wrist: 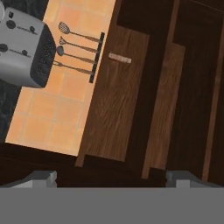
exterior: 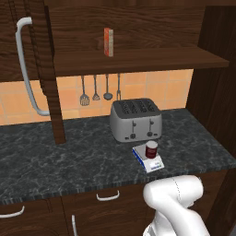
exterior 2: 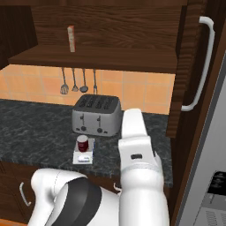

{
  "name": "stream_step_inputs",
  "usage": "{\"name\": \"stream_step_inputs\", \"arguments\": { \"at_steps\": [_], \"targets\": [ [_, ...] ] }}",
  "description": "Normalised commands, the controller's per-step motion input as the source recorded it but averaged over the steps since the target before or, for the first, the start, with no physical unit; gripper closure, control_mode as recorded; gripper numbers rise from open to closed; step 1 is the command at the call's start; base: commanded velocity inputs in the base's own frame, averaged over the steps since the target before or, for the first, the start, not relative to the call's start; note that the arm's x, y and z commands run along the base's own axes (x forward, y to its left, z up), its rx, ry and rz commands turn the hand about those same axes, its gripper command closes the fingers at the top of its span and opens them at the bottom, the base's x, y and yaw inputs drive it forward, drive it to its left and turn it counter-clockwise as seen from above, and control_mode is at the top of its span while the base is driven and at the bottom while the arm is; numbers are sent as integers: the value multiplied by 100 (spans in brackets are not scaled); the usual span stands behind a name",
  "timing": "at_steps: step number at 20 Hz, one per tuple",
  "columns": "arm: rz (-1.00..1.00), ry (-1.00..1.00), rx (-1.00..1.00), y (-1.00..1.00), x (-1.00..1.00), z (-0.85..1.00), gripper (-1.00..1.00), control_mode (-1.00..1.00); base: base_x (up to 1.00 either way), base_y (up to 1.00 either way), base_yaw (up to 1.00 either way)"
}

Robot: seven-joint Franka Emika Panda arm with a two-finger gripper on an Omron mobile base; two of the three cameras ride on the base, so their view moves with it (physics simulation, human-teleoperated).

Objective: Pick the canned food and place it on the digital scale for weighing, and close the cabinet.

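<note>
We see the can (exterior: 151,149) standing upright on the scale (exterior: 148,159), which lies near the front edge of the dark marble tabletop (exterior: 69,156), just in front of the silver toaster (exterior: 135,120). From the right base camera the can (exterior 2: 82,143) sits on the rear part of the scale (exterior 2: 83,156), again in front of the toaster (exterior 2: 97,114).

The cabinet (exterior: 138,60) above is open: its left door (exterior: 27,55) stands swung out with its long curved handle (exterior: 25,64) facing us, and the right door (exterior 2: 194,66) is likewise open at the right. On the inner shelf an orange-red box (exterior: 108,42) stands upright, alone. Below the shelf, four utensils (exterior: 99,90) hang against the orange tiled wall.

The white arm (exterior 2: 137,150) rises at the right of the scale, clear of the can. In the hand camera the gripper (wrist: 116,178) has its two tips (wrist: 41,177) set wide apart with nothing between them, looking toward the cabinet's wood, with the toaster (wrist: 24,52) at the upper left.
</note>
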Motion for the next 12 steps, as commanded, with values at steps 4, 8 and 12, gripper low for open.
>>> {"name": "stream_step_inputs", "arguments": {
  "at_steps": [4,8,12],
  "targets": [
    [-14,0,10,-50,-9,0,-100,-100,0,0,0],
    [-14,-2,23,-55,-43,7,-100,-100,0,0,0],
    [-7,0,26,-35,-67,27,-100,-100,0,0,0]
  ]
}}
